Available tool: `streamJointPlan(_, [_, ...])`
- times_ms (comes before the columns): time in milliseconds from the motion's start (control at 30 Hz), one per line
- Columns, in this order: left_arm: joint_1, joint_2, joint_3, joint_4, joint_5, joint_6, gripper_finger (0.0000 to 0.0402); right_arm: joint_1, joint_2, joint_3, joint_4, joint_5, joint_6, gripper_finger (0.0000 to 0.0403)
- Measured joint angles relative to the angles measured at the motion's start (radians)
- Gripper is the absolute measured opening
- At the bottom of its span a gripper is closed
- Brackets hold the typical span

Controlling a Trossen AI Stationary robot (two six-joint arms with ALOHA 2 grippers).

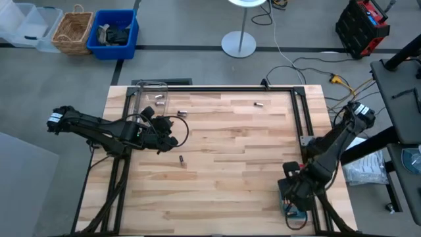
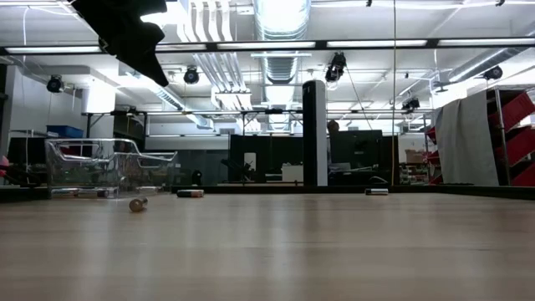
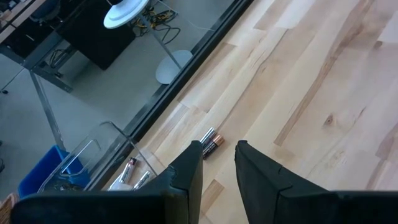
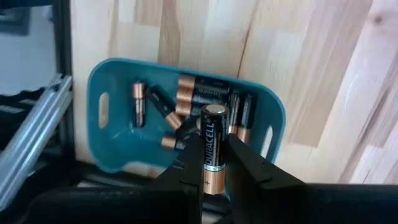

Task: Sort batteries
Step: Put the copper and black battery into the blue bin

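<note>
While my right gripper (image 4: pixel 212 163) hangs over the table's (image 1: pixel 230 158) near right corner, its fingers pinch one upright battery (image 4: pixel 212 140) above the teal tray (image 4: pixel 102 146), which holds approx. nine more cells (image 4: pixel 198 93). My left gripper (image 3: pixel 217 163) hovers above the table's left side near the clear box (image 1: pixel 148 100), fingers slightly spread, nothing btwn them. Two batteries (image 3: pixel 209 143) lie side by side just beyond it. Loose cells: one mid-table (image 1: pixel 181 159), one at far edge (image 1: pixel 259 103), some inside the box (image 3: pixel 129 171)
</note>
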Motion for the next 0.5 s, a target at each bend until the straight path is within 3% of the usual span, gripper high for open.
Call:
streamJointPlan(133, [0.0, 0.0, 0.0, 0.002, 0.0, 0.0, 0.0075, 0.053, 0.033, -0.01, 0.0, 0.026, 0.034, 0.0034])
streamJointPlan(500, [0.0, 0.0, 0.0, 0.008, 0.0, 0.0, 0.0075, 0.059, 0.103, -0.027, 0.0, 0.025, 0.008, 0.0034])
